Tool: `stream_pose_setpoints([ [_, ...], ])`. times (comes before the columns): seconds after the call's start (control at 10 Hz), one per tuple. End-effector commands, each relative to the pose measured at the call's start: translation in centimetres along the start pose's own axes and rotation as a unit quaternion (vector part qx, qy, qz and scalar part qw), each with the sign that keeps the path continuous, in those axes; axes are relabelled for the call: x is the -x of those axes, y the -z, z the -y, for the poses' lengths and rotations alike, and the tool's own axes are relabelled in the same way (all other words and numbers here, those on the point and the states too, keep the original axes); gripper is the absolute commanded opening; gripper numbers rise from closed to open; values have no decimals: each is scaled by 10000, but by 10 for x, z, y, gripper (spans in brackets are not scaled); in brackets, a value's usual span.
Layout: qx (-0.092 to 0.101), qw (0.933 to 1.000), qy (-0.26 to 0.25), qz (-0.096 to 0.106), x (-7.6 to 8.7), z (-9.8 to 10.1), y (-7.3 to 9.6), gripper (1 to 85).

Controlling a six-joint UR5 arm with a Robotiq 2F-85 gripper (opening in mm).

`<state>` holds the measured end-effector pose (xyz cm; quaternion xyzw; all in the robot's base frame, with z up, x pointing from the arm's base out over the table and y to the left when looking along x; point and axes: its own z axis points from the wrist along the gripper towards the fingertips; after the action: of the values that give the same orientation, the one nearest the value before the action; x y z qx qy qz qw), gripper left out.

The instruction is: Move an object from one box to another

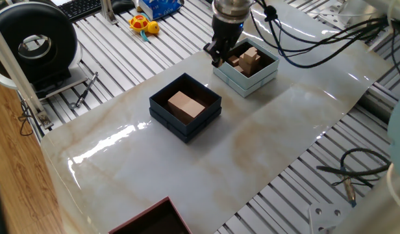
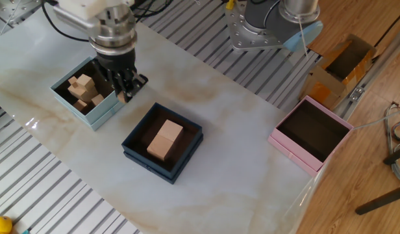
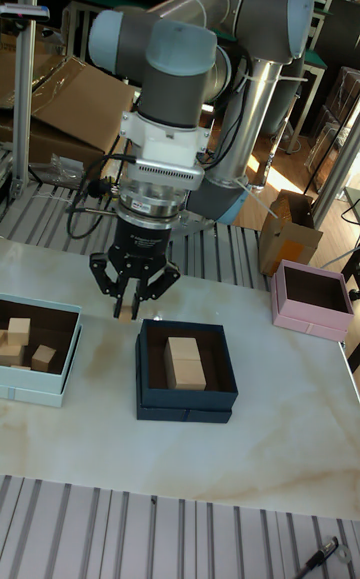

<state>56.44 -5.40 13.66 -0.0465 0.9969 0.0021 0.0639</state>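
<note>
My gripper [image 1: 216, 60] [image 2: 126, 93] [image 3: 124, 307] hangs shut on the object, a small light-brown wooden cube [image 3: 122, 311] [image 2: 124, 97]. It is at the near corner of the pale blue-white box [image 1: 258, 83] [image 2: 89, 117] [image 3: 35, 389], between that box and the dark navy box [image 1: 168, 87] [image 2: 148, 162] [image 3: 185, 409]. Several small wooden cubes [image 1: 247, 60] [image 2: 83, 88] [image 3: 18, 334] lie in the pale box. Two larger tan blocks lie side by side in the dark box.
A pink box [image 2: 297, 153] [image 3: 310, 324] stands open at the table's far side from the pale box. A dark red box corner [image 1: 148, 221] shows at the table edge. A black reel [image 1: 34, 42], a yellow toy [image 1: 143, 25] and cables [image 1: 356, 182] lie off the marble top.
</note>
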Motion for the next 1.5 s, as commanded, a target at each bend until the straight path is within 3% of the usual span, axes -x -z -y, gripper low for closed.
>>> stream_pose_setpoints([
  [0.0, -62, 9984, -559, 18, 14, -38, 5, 13],
  [0.1, -75, 9982, -588, -28, 13, -38, 8, 13],
  [0.4, -103, 9999, 43, -126, -1, 42, 7, 13],
  [0.6, -18, 9992, 394, -106, -13, 79, 13, 13],
  [0.7, 157, 9988, 458, -82, -12, 70, 13, 13],
  [0.8, 69, 9985, 537, -111, -14, 74, 13, 13],
  [0.9, -164, 9984, 535, 10, -7, 86, 13, 13],
  [1.0, -173, 9996, 192, 103, 1, 73, 10, 13],
  [1.1, -296, 9994, -11, 151, 10, 47, 5, 13],
  [1.2, -235, 9995, -81, 174, 15, 36, 0, 13],
  [1.4, -116, 9997, 139, 156, 13, 58, -11, 13],
])
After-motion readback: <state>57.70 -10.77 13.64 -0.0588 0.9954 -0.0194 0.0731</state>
